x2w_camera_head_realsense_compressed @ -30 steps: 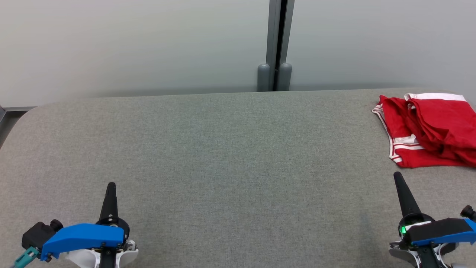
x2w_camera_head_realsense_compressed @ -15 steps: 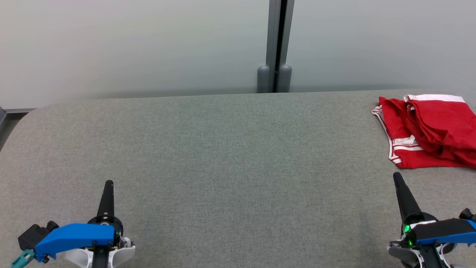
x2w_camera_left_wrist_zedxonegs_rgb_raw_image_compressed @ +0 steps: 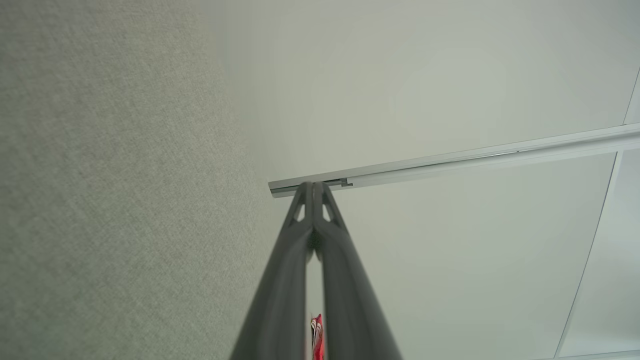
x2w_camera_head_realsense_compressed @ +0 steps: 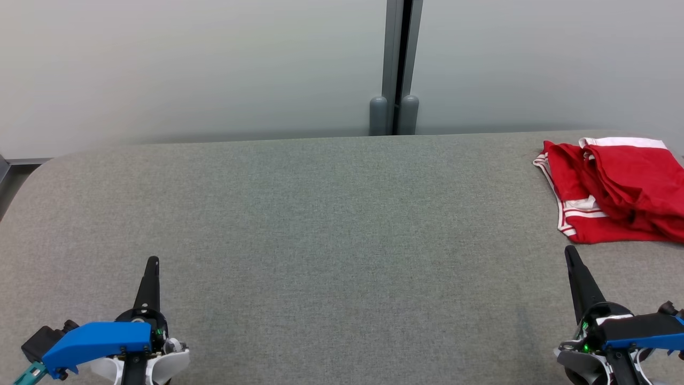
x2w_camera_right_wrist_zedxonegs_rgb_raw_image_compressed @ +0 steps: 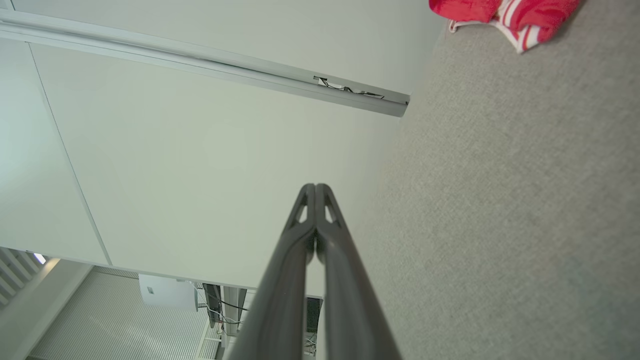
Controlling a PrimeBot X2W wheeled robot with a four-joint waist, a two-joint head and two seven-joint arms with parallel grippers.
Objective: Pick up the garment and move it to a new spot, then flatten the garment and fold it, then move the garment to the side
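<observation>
The garment, red cloth with white stripes and a white band, lies bunched at the far right of the grey table; it runs off the head view's right edge. A corner of the garment sits at the top of the right wrist view, and a red sliver of it peeks between the left fingers. My left gripper hangs shut and empty at the lower left. At the lower right my right gripper is shut and empty too, a short way in front of the garment. Both pairs of fingertips press together.
The grey felt table has rounded corners. Behind its far edge stand pale wall panels with a grey post between them. The table's left edge drops away near a grey ledge.
The left gripper has drifted a little left; the right one has stayed in place. The head view has tilted slightly, so the garment sits a bit lower.
</observation>
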